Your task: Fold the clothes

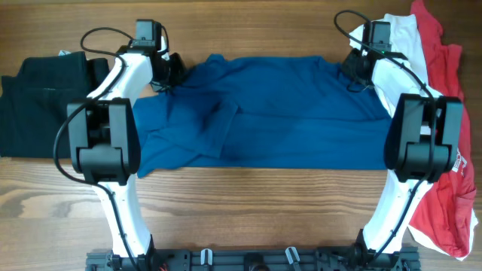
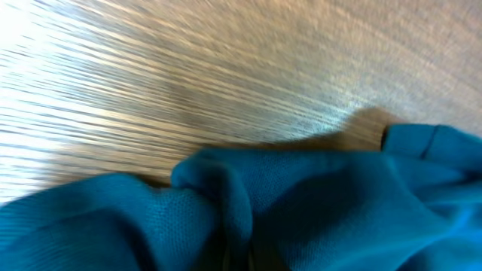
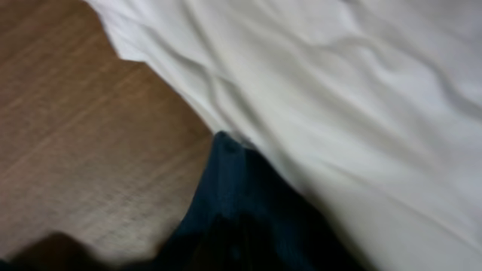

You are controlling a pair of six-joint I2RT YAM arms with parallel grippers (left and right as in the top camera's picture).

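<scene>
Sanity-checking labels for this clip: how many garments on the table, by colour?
blue shirt: 1
black garment: 1 (folded; I cannot tell if it is more than one piece)
white garment: 1
red garment: 1
Total: 4

Overhead looks straight down; both wrist views sit close on the blue shirt (image 1: 286,128).
</scene>
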